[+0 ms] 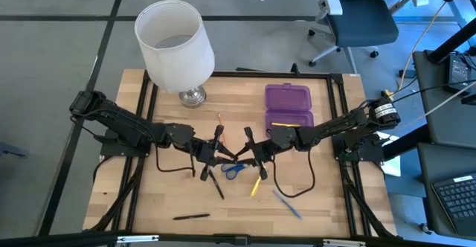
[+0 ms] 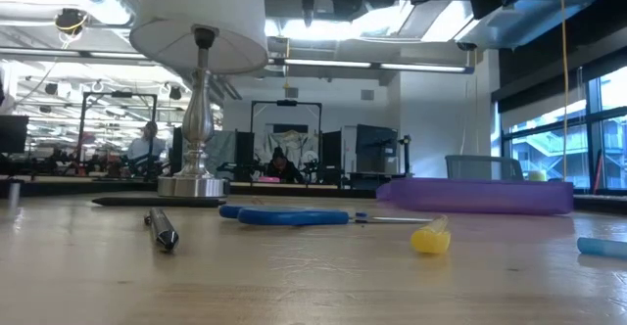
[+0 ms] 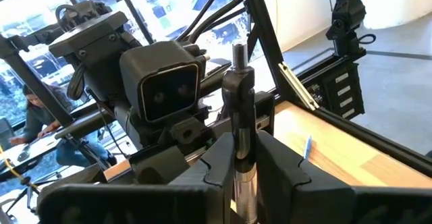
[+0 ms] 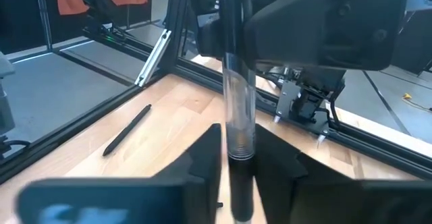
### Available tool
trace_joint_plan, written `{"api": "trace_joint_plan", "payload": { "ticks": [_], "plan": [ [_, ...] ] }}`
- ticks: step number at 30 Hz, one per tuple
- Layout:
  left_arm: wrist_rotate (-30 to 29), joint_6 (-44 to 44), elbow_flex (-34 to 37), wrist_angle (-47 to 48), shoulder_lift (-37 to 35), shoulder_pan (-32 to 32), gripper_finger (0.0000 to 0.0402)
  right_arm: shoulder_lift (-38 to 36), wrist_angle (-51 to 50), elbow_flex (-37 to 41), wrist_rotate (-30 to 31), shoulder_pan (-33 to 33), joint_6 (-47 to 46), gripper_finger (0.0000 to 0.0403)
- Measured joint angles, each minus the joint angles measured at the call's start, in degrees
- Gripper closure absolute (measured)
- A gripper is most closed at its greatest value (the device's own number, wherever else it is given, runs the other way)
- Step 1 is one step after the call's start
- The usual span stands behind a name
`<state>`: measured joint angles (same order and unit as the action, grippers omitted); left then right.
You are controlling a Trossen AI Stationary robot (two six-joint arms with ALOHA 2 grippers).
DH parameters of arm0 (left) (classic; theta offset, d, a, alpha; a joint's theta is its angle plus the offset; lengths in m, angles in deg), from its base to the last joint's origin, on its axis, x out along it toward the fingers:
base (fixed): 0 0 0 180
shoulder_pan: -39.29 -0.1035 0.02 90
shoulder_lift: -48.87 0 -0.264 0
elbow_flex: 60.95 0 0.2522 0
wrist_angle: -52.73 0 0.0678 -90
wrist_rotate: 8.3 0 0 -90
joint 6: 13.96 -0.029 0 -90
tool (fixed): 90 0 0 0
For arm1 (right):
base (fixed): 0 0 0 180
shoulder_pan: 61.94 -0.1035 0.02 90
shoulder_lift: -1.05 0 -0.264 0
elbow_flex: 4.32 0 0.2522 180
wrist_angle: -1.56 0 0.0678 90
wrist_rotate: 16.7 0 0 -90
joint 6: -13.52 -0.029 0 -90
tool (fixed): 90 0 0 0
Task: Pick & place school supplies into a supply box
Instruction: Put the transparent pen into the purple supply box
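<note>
While both grippers, left (image 1: 217, 152) and right (image 1: 249, 152), clamp thin black-and-clear pen (image 3: 238, 109) mid-table, translucent purple plastic supply box (image 1: 288, 106) holds one yellow pencil (image 1: 282, 124); blue-handled scissors (image 1: 233, 169) and other pens unplaced.

From my station I see the wooden table (image 1: 171, 199) standing on grey floor (image 1: 52, 53) crossed by dark seams. A white lamp (image 1: 175, 42) with a silver base stands at the table's far edge. Beyond that edge, right of the lamp, is a blue office chair (image 1: 357, 20). In the low view, ceiling lights (image 2: 392, 22) glow behind the lamp, windows (image 2: 563, 154) sit far right, and people sit at desks (image 2: 147, 149).
</note>
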<state>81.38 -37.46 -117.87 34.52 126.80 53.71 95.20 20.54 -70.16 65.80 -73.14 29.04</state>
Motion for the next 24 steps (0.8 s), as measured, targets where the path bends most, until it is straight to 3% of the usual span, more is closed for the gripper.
{"api": "trace_joint_plan", "payload": {
  "ticks": [3, 9, 16, 21, 24],
  "plan": [
    [-0.11, -0.38, 0.0, 0.12, 0.0, 0.0, 0.0357, -0.02, -0.6, -0.01, -0.02, -0.04, 0.09, 0.0359],
    [-5.46, -1.22, 0.0, 5.26, -0.82, 0.07, 0.0348, -0.07, -3.28, 0.1, 4.43, 0.0, -0.75, 0.0359],
    [-13.97, 3.05, -0.07, 19.16, -4.92, -0.07, 0.0302, -0.28, -10.51, 0.1, 16.65, -0.07, -6.75, 0.0359],
    [-15.31, 9.71, -0.07, 30.03, -8.25, -0.04, 0.028, -0.92, -19.44, 0.06, 24.75, 0.83, -12.71, 0.0359],
    [-15.84, 14.33, -0.07, 36.88, -9.63, -0.1, 0.0275, -3.23, -29.25, 0.03, 26.17, 2.03, -17.11, 0.0359]
  ]
}}
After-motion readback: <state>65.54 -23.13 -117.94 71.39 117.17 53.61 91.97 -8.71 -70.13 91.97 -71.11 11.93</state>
